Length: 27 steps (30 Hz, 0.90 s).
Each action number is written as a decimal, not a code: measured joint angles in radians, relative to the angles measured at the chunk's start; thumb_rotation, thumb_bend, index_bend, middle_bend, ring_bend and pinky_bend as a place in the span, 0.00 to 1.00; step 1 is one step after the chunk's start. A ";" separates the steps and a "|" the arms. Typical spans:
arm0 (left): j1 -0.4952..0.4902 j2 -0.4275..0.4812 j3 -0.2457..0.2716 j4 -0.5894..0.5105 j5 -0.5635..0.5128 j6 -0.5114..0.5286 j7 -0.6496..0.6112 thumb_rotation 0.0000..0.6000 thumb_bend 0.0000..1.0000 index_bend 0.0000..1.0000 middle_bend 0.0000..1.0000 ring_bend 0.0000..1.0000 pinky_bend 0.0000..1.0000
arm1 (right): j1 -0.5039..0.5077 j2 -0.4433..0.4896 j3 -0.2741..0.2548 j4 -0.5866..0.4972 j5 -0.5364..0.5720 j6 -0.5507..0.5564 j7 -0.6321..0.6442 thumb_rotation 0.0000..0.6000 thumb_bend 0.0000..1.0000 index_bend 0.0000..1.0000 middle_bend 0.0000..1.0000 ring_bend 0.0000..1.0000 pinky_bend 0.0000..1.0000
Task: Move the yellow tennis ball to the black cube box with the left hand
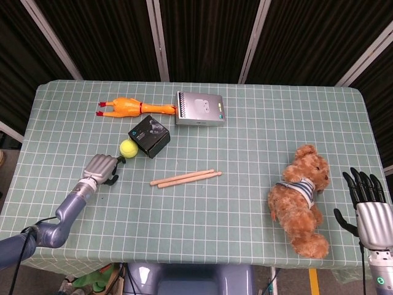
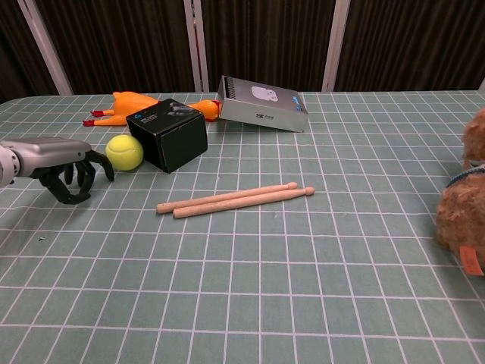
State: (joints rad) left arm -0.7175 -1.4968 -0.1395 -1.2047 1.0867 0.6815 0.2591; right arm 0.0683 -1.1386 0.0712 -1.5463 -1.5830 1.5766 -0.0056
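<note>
The yellow tennis ball (image 1: 128, 147) (image 2: 124, 152) lies on the checked cloth right against the left side of the black cube box (image 1: 149, 136) (image 2: 167, 135). My left hand (image 1: 101, 168) (image 2: 64, 167) rests low on the table just left of and nearer than the ball, its fingers curled down and inward with nothing in them; a fingertip reaches close to the ball. My right hand (image 1: 367, 206) stands at the table's near right corner with its fingers straight and spread, holding nothing; the chest view does not show it.
A rubber chicken (image 1: 129, 107) and a grey product box (image 1: 199, 109) lie behind the black box. Two wooden drumsticks (image 1: 185, 177) lie mid-table. A teddy bear (image 1: 302, 198) sits at the right, close to my right hand.
</note>
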 measured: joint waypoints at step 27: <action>-0.100 -0.086 -0.024 0.149 0.033 -0.036 -0.040 1.00 0.42 0.35 0.41 0.23 0.27 | -0.001 0.018 0.003 -0.005 -0.004 0.008 0.034 1.00 0.34 0.00 0.00 0.00 0.01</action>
State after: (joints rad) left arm -0.8175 -1.5826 -0.1639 -1.0556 1.1199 0.6454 0.2192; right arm 0.0672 -1.1203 0.0747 -1.5514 -1.5875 1.5849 0.0281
